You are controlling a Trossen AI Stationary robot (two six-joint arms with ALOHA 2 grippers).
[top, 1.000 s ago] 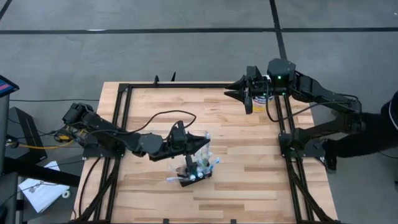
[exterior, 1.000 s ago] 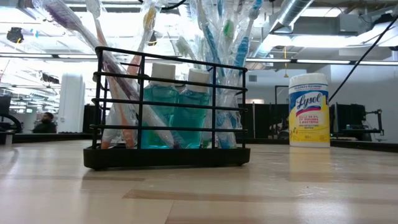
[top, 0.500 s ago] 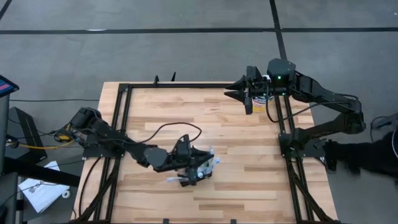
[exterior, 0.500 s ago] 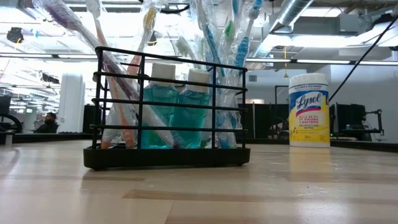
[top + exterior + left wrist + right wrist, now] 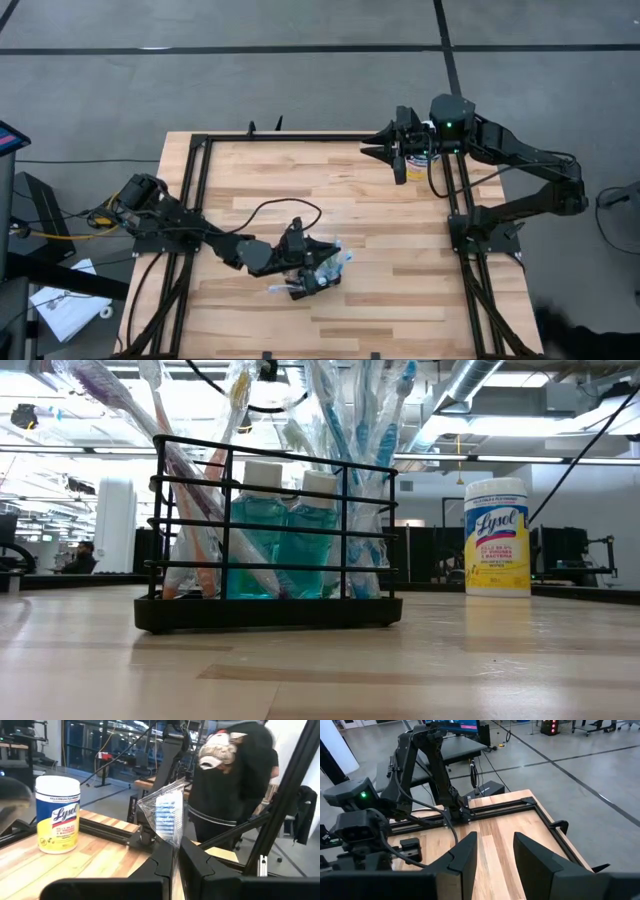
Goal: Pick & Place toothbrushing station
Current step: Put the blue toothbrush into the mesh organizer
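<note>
Lowered further since a second ago, the left gripper (image 5: 318, 272) is pinched on a wrapped toothbrush (image 5: 167, 817) that it is lowering into the toothbrushing station (image 5: 312, 282) directly beneath it, so lifting may extract only that slippery brush, while the right gripper (image 5: 378, 152) waits half-open far away.

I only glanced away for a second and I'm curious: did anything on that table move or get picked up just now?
The left arm stretched farther out and sank lower over the toothbrushing station. Its fingers are shut on a wrapped toothbrush being lowered into the station. The station itself has not shifted, and nothing was lifted out or let go. The right gripper still waits, open, at the far corner by the wipes canister.
</note>
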